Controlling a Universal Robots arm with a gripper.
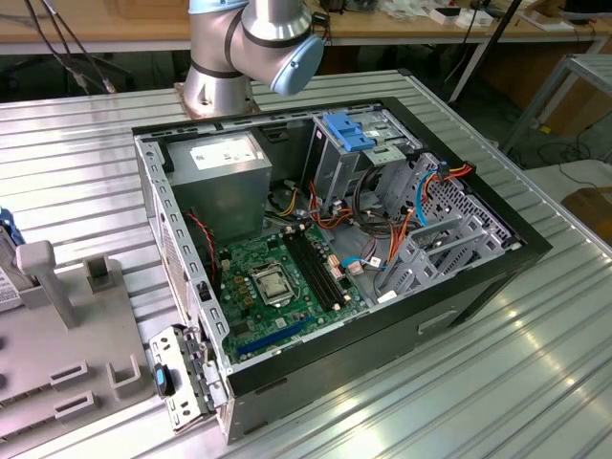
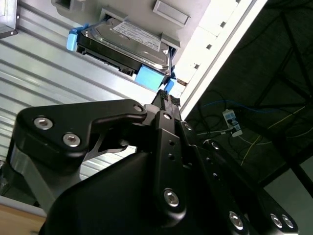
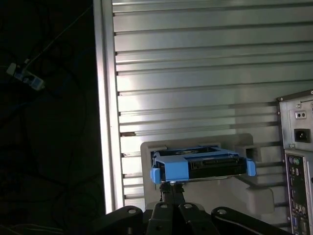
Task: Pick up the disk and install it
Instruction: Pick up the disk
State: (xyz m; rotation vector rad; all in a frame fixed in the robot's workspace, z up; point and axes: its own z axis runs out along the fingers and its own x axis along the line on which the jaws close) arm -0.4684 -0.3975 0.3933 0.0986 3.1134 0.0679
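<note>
the disk (image 3: 215,166) is in view along with the tip of the end effector (image 3: 171,188), with its connector end facing the first wrist view. it is a dark slab with bright blue rails on both sides. the end effector is clenched, its two tips drawn together into one narrow point. i cannot tell whether they pinch the plastic of the blue rail, only touch it or stay clear of it. in the second wrist view the end effector (image 2: 165,99) lines up in the picture with a small blue tab at the corner of the disk (image 2: 124,44), whose labelled face shows there.

the disk sits in a light grey holder (image 3: 254,196), not lifted out. the holder rests on the ribbed metal tabletop (image 3: 205,63), close to one of its long edges. past that edge the floor is dark and a power strip (image 3: 22,76) lies on it among loose cables. beside the holder stands the rear panel of a computer case (image 3: 298,161).

in the exterior view the computer case (image 1: 478,287) lies open on the tabletop (image 1: 459,382), showing a green motherboard (image 1: 277,277), a grey power supply (image 1: 225,167) and a grey drive cage with a blue latch (image 1: 349,129). the arm (image 1: 249,48) rises behind the case. grey holder blocks (image 1: 57,325) stand on the exterior view's left.
</note>
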